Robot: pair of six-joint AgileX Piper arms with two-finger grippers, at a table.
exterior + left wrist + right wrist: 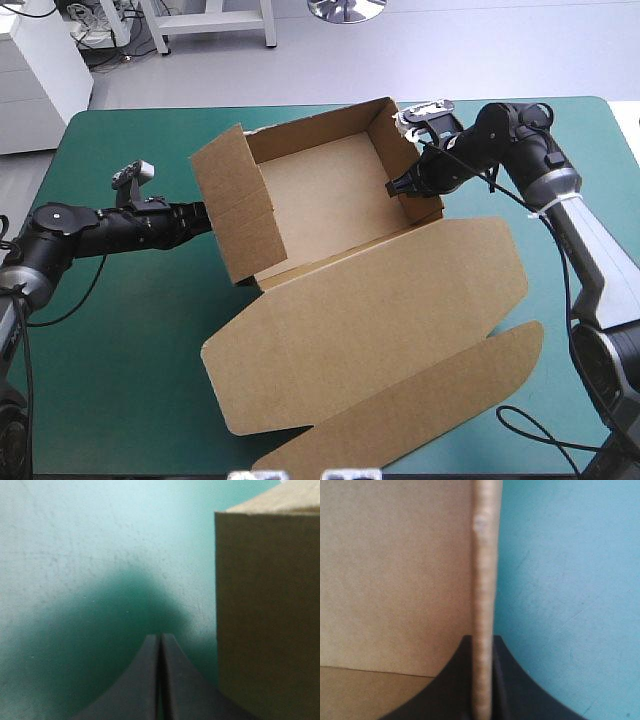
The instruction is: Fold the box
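Observation:
The brown box point(325, 190) stands as an open tray at the middle far side of the table, with its walls raised. Its wide lid point(380, 310) lies flat toward the near edge. My right gripper point(402, 186) reaches over the tray's right wall and is shut on the box; in the right wrist view the wall's edge point(485, 570) runs between my black fingers point(507, 680). My left gripper point(197, 218) is held well above the teal-green cover just outside the tall left wall point(235, 205). It point(160, 637) is shut on nothing, with that wall point(265, 620) close beside it.
The lid's long front flap point(430, 405) reaches nearly to the table's near edge. Bare teal-green cover point(110, 350) lies left of the lid, and more point(590, 130) behind my right arm at the far right corner.

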